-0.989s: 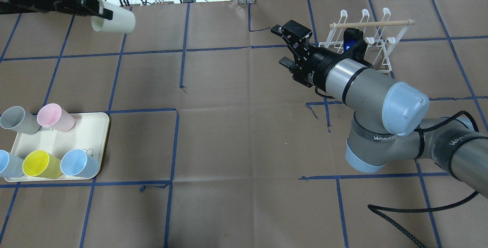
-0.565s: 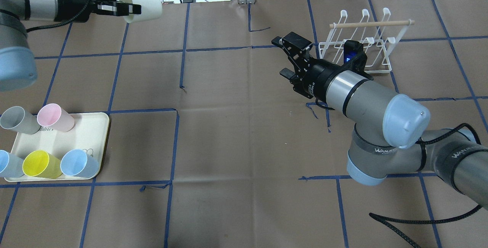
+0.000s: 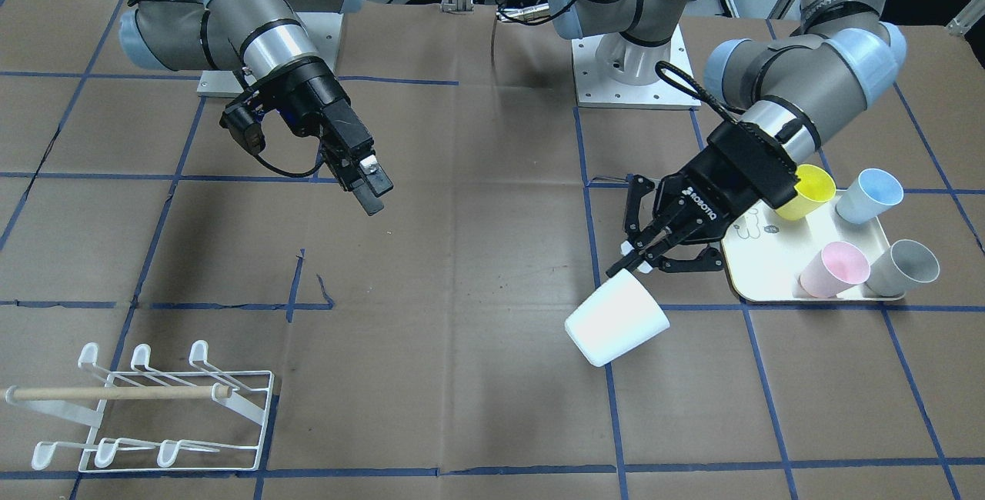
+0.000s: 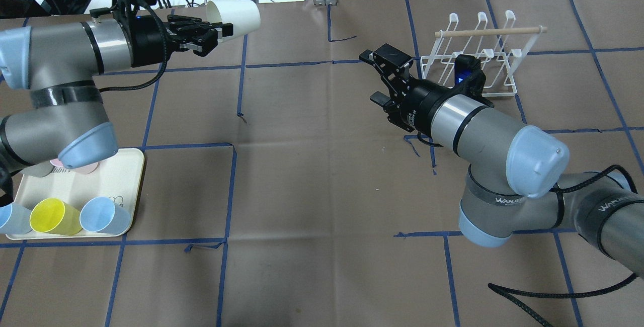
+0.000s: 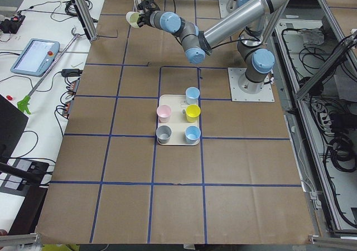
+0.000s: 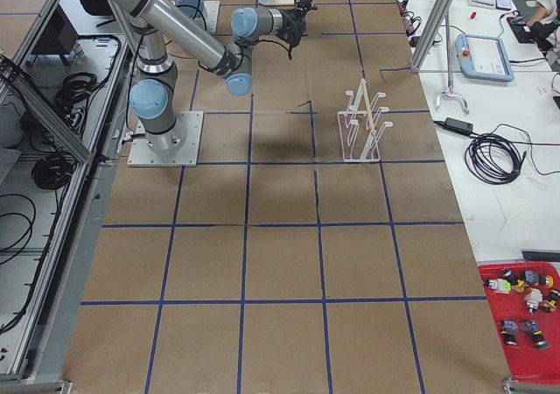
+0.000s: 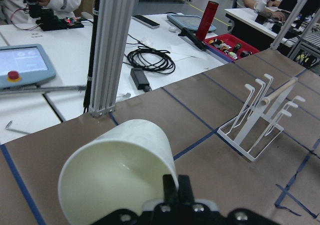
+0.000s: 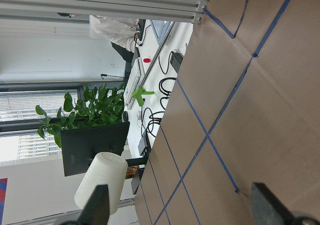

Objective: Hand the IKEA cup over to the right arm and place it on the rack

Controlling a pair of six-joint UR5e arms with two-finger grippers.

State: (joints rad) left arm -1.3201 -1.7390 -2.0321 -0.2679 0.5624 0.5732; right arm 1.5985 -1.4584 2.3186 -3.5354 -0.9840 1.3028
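Note:
A white cup (image 4: 236, 14) lies on its side in the air over the table's far left; it also shows in the front view (image 3: 618, 321) and the left wrist view (image 7: 120, 175). My left gripper (image 4: 221, 30) is shut on the cup's rim, one finger inside the mouth. My right gripper (image 4: 368, 76) is open and empty at mid-table, facing left, well apart from the cup. Its wrist view shows the cup (image 8: 100, 180) far off. The white wire rack (image 4: 490, 31) with its wooden dowel stands just behind the right wrist, at far right.
A cream tray (image 4: 138, 186) at the near left holds a yellow cup (image 4: 55, 216), a blue cup (image 4: 103, 215) and others; pink (image 3: 833, 269) and grey (image 3: 904, 265) cups show in the front view. Cables and tools lie beyond the far table edge.
My left arm has swung to the right with the white cup, from the far left corner toward the middle. The right gripper has barely moved and stays open.

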